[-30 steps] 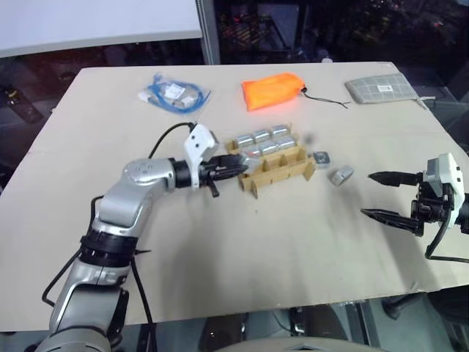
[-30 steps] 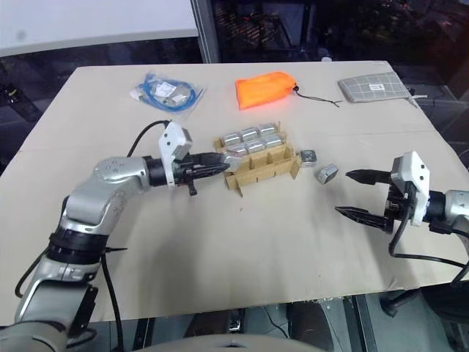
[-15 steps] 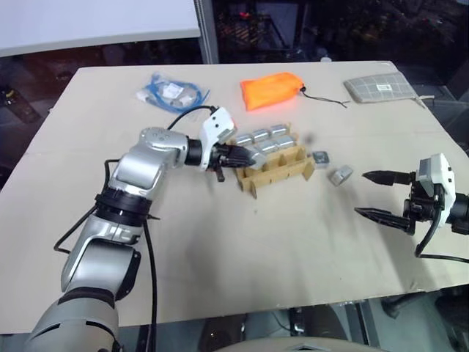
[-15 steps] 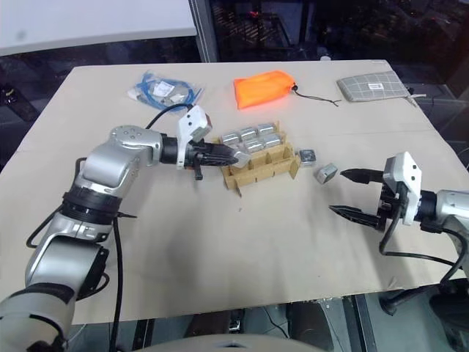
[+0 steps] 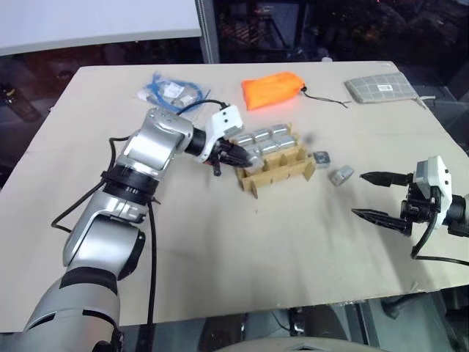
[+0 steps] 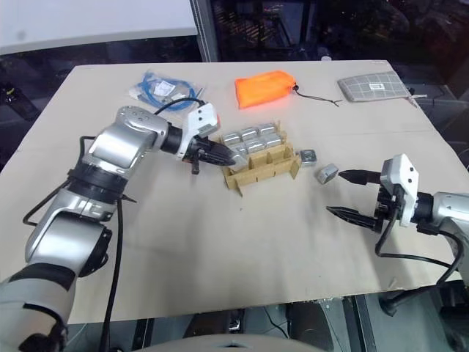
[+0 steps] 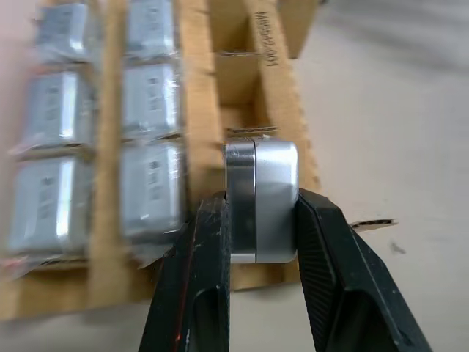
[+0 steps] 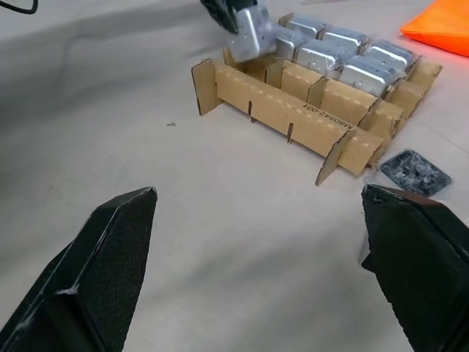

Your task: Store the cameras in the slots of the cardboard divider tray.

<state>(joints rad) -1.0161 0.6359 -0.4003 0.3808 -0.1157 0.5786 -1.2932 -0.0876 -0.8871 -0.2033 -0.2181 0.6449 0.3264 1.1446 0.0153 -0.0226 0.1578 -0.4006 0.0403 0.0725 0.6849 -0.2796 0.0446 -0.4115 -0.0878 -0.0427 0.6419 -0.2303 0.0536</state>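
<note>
The cardboard divider tray (image 5: 272, 160) sits near the middle of the tabletop (image 5: 242, 249), and everything here is placed from it. Six cameras fill its two rows on the far side, among them three in the far row (image 5: 261, 136); the near row of slots is bare cardboard. The left gripper (image 7: 256, 242) hangs over the tray's near left corner with its fingers (image 7: 192, 286) clamped on a silver camera (image 7: 261, 198), which is held on edge just above the first slot of that near row. Just off the tray's right end, a dark-faced camera (image 5: 320, 157) lies flat on the tabletop, and a little further right and nearer lies another camera (image 5: 341, 175), tilted. Well to the right of the tray and nearer the front edge, the right gripper (image 5: 377, 195) hovers with its fingers (image 8: 110, 257) spread wide apart, holding nothing, pointed back toward the tray. Beyond the tray an orange fabric bag (image 5: 272, 89) rests, with a blue cable bundle in a clear bag (image 5: 173, 93) to the far left and a grey checked pouch (image 5: 381, 88) to the far right.
</note>
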